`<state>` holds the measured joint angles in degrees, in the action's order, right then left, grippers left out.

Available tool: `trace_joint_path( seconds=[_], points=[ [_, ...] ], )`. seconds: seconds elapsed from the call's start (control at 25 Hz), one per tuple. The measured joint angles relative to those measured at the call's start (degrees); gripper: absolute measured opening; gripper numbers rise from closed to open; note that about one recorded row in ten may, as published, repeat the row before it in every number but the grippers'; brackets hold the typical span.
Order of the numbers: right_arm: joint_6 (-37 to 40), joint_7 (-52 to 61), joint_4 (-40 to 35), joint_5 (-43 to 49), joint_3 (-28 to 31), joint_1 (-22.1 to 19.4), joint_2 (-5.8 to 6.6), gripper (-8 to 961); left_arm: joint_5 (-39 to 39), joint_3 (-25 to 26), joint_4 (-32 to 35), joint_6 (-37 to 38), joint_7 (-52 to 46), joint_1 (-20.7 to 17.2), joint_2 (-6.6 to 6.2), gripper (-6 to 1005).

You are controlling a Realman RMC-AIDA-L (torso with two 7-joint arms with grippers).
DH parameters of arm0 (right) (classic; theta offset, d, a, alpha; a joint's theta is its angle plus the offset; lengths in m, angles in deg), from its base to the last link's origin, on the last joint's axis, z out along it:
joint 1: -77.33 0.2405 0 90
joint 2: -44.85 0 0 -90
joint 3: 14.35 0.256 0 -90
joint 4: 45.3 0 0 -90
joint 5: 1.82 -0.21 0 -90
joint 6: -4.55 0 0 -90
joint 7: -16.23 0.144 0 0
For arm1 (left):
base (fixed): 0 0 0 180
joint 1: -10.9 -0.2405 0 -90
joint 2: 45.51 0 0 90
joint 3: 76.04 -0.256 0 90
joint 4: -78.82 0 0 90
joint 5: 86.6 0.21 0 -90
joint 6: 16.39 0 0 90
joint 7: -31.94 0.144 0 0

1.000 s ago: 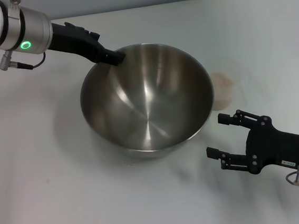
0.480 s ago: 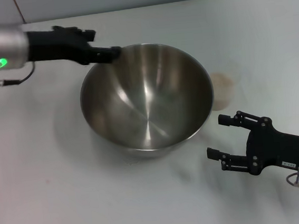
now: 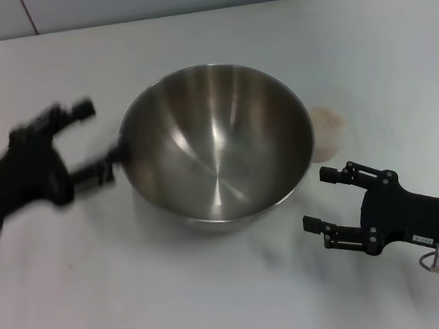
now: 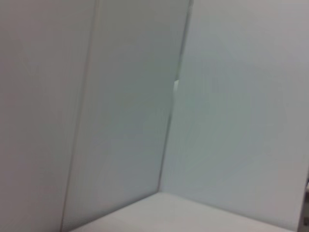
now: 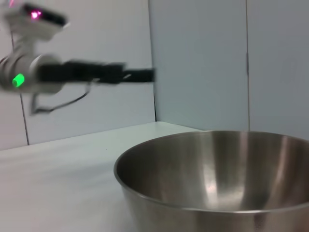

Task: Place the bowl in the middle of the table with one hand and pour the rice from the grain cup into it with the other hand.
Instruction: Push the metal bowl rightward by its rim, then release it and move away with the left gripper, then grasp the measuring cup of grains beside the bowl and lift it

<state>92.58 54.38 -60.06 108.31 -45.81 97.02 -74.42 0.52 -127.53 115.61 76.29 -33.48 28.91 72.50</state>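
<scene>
The steel bowl [image 3: 216, 145] stands upright in the middle of the white table [image 3: 362, 34], and I see no rice in it. It also shows in the right wrist view [image 5: 217, 183]. My left gripper [image 3: 97, 141] is open and blurred, just left of the bowl's rim and holding nothing. The grain cup [image 3: 327, 132] stands right of the bowl, partly hidden by its rim, with pale rice [image 3: 328, 120] inside. My right gripper [image 3: 322, 199] is open and empty, low over the table in front of the cup.
Grey wall panels [image 4: 125, 96] rise behind the table's far edge. The left arm [image 5: 72, 73] shows far off in the right wrist view, beyond the bowl.
My left gripper has moved away from the bowl's far-left rim and swung up to the bowl's left side. The bowl, cup and right gripper have not moved.
</scene>
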Motion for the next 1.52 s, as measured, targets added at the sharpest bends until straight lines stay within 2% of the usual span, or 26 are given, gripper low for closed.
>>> trace_joint_path(
  seconds=[0.2,0.36,0.68,1.0,1.52],
  points=[
    [-0.09,0.00,0.00,0.00,0.00,0.00,0.00,775,-0.32,1.46,-12.14,6.57,19.01,-4.07,0.02,876],
    [-0.10,0.00,0.00,0.00,0.00,-0.09,0.00,775,-0.16,1.49,-16.33,6.92,24.47,-5.73,0.03,876],
    [-0.03,0.00,0.00,0.00,0.00,-1.03,0.00,773,0.65,0.96,-17.86,4.61,27.63,-6.27,0.05,875],
    [-0.13,0.00,0.00,0.00,0.00,-1.40,0.00,772,1.98,0.95,-18.82,-2.47,30.62,-5.54,0.11,875],
    [-0.22,0.00,0.04,0.00,0.70,-1.78,0.00,769,2.00,1.04,-18.93,-3.47,30.81,-5.08,0.09,875]
  ],
)
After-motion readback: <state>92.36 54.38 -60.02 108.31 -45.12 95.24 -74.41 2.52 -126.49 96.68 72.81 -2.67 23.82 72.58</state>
